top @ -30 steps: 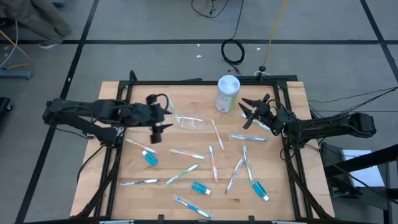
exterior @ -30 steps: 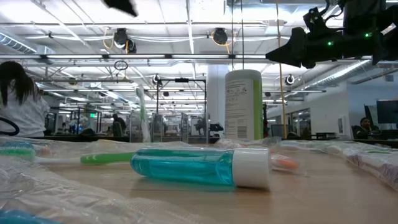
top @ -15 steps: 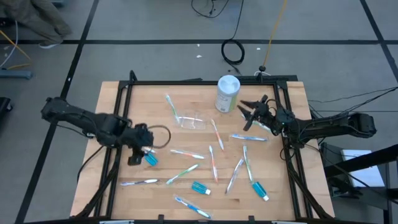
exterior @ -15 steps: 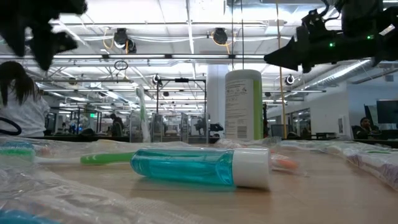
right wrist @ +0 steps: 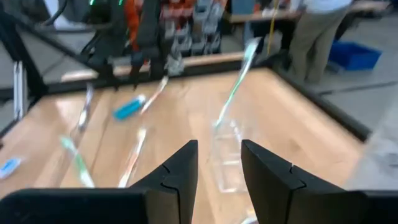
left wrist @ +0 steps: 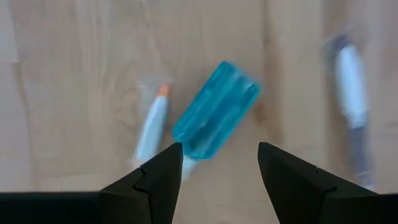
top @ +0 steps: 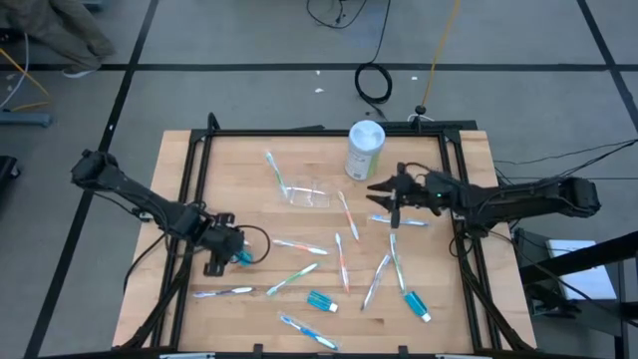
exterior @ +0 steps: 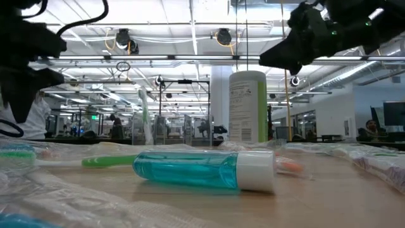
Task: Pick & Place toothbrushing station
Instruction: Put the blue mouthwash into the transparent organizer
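Note:
The clear cup stands at the table's far middle, and one toothbrush slants up out of it. Several toothbrushes and blue toothpaste tubes lie scattered on the wood. My left gripper is open and points down. It hangs just above a blue tube at the near left, with a toothbrush lying beside that tube. My right gripper is open with a narrow gap, nearly level, and faces the cup from the right with nothing between its fingers.
A white-and-green canister stands at the far edge, just behind my right gripper. A black frame rims the table. One tube lies close to the low camera. People show in the room beyond.
My left gripper has swung from the far middle by the cup toward the table's near left. It has sunk and tipped to point down over the blue tube. My right gripper has turned and moved toward the near side and slightly left. No object has moved.

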You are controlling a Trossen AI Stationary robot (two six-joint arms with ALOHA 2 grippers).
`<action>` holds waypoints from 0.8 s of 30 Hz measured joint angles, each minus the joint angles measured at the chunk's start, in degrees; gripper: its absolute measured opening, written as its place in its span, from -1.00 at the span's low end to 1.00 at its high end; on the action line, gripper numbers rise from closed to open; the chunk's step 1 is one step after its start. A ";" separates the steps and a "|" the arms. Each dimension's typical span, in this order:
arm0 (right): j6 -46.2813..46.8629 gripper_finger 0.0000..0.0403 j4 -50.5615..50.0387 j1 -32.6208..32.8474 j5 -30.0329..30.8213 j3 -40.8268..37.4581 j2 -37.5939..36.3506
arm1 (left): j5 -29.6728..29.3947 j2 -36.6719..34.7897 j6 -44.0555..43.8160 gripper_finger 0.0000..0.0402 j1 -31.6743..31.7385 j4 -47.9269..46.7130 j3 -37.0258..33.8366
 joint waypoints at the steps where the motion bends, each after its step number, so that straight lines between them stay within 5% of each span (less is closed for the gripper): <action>1: -0.42 -0.43 -0.84 0.65 0.00 1.21 1.62 | -0.52 0.00 0.82 0.08 -0.11 0.28 -0.63; 11: -1.99 -0.43 -1.84 2.70 -1.46 4.91 13.24 | -0.33 0.00 0.49 0.08 -0.12 2.18 -4.47; 24: -2.45 -0.43 -1.26 2.72 -1.46 4.92 16.35 | -1.45 0.00 0.32 0.05 -0.12 8.33 -9.24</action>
